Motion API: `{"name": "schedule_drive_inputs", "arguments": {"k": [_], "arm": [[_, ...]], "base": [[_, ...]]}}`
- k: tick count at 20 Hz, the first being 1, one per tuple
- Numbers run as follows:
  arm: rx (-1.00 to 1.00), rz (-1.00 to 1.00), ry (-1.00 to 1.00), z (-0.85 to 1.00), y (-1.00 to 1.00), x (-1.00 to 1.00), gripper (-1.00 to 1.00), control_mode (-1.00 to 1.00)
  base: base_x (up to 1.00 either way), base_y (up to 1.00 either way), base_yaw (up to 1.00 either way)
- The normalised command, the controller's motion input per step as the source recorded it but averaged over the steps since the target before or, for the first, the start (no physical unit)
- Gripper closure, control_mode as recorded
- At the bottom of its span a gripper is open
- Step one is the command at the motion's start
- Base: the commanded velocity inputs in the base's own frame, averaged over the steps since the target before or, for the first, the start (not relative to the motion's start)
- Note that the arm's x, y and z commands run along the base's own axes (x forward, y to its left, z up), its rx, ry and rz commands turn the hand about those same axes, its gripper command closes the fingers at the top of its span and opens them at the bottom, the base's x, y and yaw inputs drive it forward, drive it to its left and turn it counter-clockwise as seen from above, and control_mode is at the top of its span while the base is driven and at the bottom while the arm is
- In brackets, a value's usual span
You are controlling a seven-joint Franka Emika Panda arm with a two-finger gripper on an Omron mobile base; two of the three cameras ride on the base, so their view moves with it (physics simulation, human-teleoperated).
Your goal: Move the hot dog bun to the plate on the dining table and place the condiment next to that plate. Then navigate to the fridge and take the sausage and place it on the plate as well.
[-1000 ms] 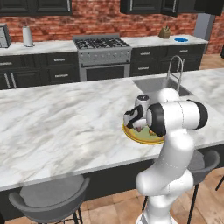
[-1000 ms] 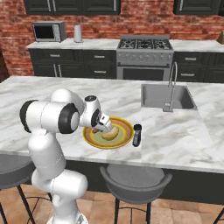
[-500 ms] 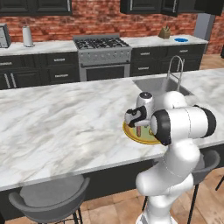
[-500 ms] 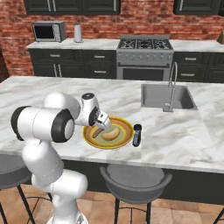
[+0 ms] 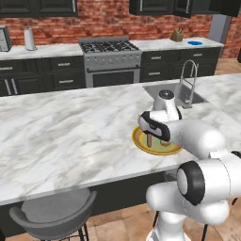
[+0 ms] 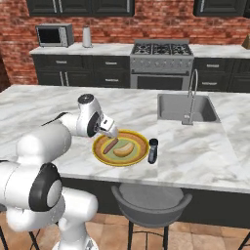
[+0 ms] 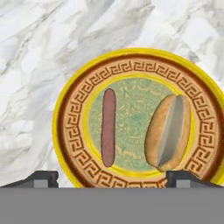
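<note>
Marble worktop [image 6: 205,146] scene looks basically done: sausage [image 7: 108,127] and bun [image 7: 168,132] on the plate [image 7: 70,131], condiment [image 6: 153,150] beside it, pincer [image 7: 118,177] wide open and empty, so backing off is probably next.

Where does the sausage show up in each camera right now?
Left base view: sausage on the plate's left part, partly behind the arm.
Right base view: left half of the plate, beside the hot dog bun.
Hand view: upright, left of centre, bun to its right.
Shared landmark: the plate's yellow rim.

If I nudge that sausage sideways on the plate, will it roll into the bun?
Probably yes: the sausage is a smooth, round, thin cylinder lying flat on the plate, so a sideways push likely rolls it. The bun beside it, not touching, would probably stop it.
</note>
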Motion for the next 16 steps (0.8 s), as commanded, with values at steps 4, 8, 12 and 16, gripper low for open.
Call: {"name": "schedule_drive_inputs", "arguments": {"k": [4,8,12,16], "arm": [[-0.01,0.0,0.0,0.93,0.0,-0.77,-1.0,-1.0],[-0.04,0.0,0.07,0.46,0.0,-0.89,-1.0,-1.0],[-0.03,0.0,0.08,0.03,0.0,-0.94,-1.0,-1.0],[0.0,0.0,0.13,0.0,0.0,-0.92,-1.0,-1.0]], "base": [[0.0,0.0,0.0],[0.0,0.0,0.0],[0.0,0.0,0.0],[0.0,0.0,0.0]]}}
